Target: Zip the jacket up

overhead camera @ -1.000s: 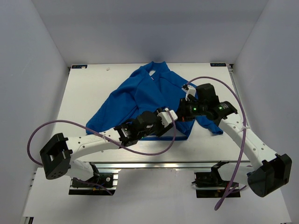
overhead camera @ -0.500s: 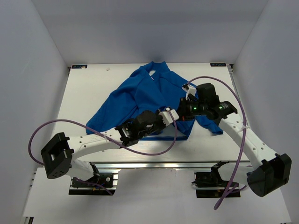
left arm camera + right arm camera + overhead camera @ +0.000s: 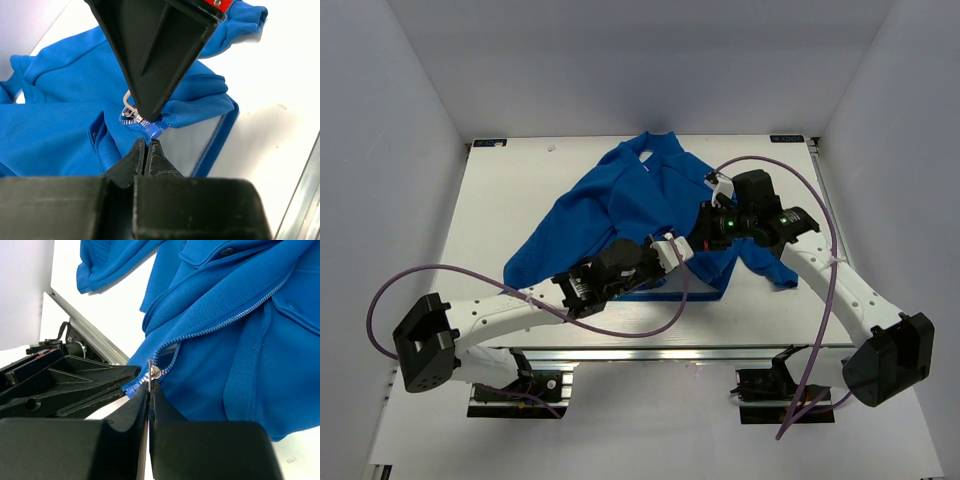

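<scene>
**Two end effectors clenched at the bottom of the zipper**

Top view: the jacket (image 3: 620, 200) lies spread on the white bench (image 3: 500, 190), filling its middle. The collar is at the far side, one sleeve runs near-left and the other ends near-right. The left end effector (image 3: 682, 248) reaches in from the near left and the right end effector (image 3: 705, 232) from the right. They meet tip to tip at the jacket's near hem, right of centre. Their grips cannot be read from this height.

Left wrist view: the left end effector (image 3: 146, 145) has its fingers pressed together, clenched on a small blue tab of the jacket (image 3: 60, 130) at the bottom end of the zipper (image 3: 131, 118). Just beyond the tab, the right end effector (image 3: 148, 114) comes down as a dark wedge. A silver pull (image 3: 128, 102) shows at the left side of its tip. The hem bunches up around this spot, with bare bench (image 3: 280, 100) to the right.

Right wrist view: the right end effector (image 3: 149, 384) is clenched on the pull (image 3: 151, 371), whose metal sits between the fingertips. The zipper (image 3: 235, 317) runs away up and to the right, open over the stretch that shows. The jacket (image 3: 240, 370) fills the right side of the view. The left end effector (image 3: 131, 374) comes in from the left, touching the blue corner just below the pull.
</scene>
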{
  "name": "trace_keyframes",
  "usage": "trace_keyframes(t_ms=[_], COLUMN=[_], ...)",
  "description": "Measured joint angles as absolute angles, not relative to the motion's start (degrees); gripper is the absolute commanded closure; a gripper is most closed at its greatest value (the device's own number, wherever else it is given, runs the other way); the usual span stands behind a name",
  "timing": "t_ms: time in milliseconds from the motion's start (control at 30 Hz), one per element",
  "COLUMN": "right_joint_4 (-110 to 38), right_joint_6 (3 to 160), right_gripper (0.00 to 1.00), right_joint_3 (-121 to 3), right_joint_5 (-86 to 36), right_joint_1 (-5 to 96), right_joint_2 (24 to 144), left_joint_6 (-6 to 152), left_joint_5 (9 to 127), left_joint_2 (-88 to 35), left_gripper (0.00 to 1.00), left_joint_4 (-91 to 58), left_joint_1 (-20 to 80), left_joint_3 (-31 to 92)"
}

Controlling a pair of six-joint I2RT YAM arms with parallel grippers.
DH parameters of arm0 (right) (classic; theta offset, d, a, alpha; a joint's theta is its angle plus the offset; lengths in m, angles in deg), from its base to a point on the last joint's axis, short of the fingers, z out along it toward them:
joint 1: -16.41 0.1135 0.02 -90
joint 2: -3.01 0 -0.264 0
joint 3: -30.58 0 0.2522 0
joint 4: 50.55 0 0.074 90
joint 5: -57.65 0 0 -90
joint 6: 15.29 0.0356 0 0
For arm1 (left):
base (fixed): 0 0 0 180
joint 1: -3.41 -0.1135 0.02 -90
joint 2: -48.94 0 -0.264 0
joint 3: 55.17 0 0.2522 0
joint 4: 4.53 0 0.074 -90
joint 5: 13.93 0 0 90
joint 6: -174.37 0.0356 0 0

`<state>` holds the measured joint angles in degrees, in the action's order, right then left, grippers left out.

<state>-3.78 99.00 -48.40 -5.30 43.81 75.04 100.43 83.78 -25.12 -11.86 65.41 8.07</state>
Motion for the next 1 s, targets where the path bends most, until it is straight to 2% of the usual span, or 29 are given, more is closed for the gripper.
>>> trace_keyframes(t_ms=[233,567,733,1000], right_joint_4=[-4.1,-9.4,-9.8,-11.2], right_joint_6=[99.4,98.8,97.4,93.6], right_gripper=[1.0,1.0,1.0,1.0], right_joint_3=[-48.4,-49.1,-57.1,-74.7], right_joint_5=[-7.1,-16.8,-26.9,-38.4], right_joint_1=[44.4,44.6,44.5,40.3], right_joint_2=[76.9,83.3,90.4,105.2], left_joint_6=[98.8,96.0,91.7,79.6], left_joint_5=[83.3,82.5,82.8,84.1], left_joint_2=[-23.2,-17.6,-14.9,-3.0], left_gripper=[1.0,1.0,1.0,1.0], left_joint_4=[-13.8,-17.8,-20.8,-26.0], left_joint_1=[65.5,65.6,65.7,65.7], left_joint_3=[7.1,6.1,6.0,2.7])
